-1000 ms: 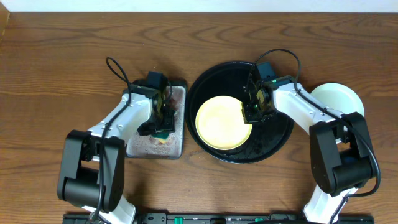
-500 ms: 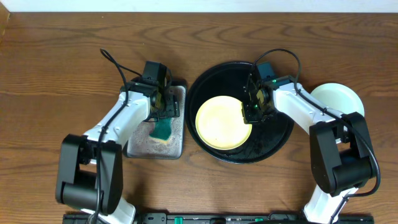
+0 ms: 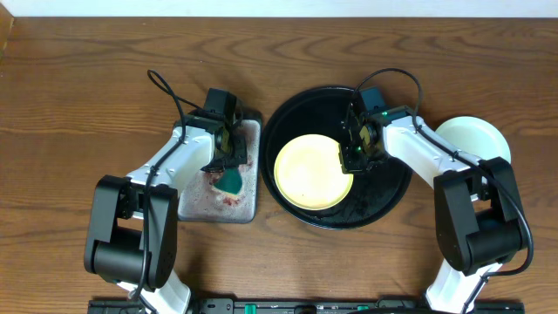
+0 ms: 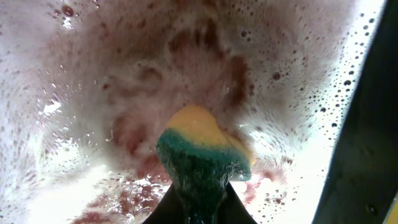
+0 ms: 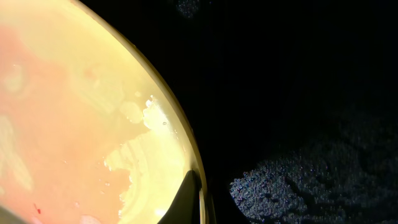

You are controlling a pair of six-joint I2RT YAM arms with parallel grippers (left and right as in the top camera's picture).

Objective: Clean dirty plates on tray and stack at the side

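The wooden table [image 3: 87, 87] carries the black tray [image 3: 305, 113] right of centre, and neither it nor the yellow plate [image 3: 305, 174] lying in its left half has shifted in the last half second. The wrist view shows a pinkish-red film across that plate [image 5: 74, 112]. A pale plate [image 3: 475, 135] sits outside the tray at the table's right side, partly hidden by the right arm, as before. The small grey metal tray [image 3: 196, 205] left of the black one now looks redder, its foam [image 4: 93, 74] stained pink. The left gripper [image 3: 222, 161] has moved toward the far side over that tray and is clamped on the green-and-yellow sponge [image 3: 229, 181], whose yellow face [image 4: 202, 155] presses into the suds. The right gripper [image 3: 353, 157] stays at the yellow plate's right edge; one finger [image 5: 191, 199] shows against the rim, and the gripper is closed on it.
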